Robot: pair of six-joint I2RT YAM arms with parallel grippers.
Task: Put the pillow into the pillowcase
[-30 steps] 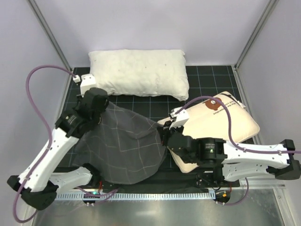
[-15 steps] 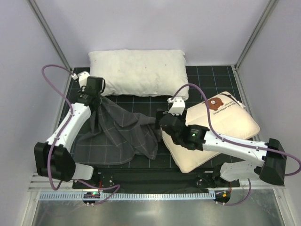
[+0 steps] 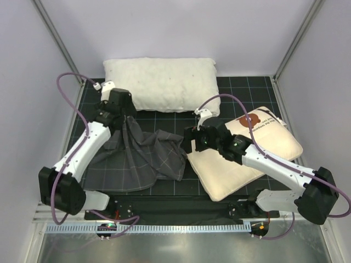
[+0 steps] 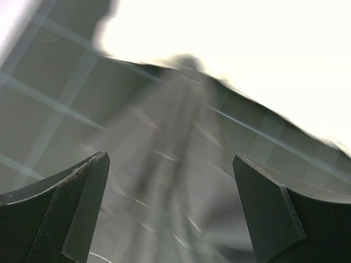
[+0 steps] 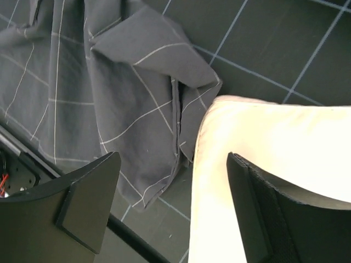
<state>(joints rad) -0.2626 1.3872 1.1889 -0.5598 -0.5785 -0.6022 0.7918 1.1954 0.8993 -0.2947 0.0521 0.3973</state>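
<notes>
The pillow [image 3: 225, 175] is lying at four o'clock on the mat [image 3: 241, 87], the pillowcase [image 3: 137, 156] bunching at eight, against its edge. The left gripper [image 4: 170, 186] and right gripper [image 5: 173, 181] are both hanging wide open, empty. I'm aiming to pinch just one hem layer, keeping the mouth open.

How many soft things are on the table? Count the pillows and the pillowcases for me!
Pillows: 2 (cream bear pillow, plain white pillow)
Pillowcases: 1 (grey checked pillowcase)
Total: 3
</notes>
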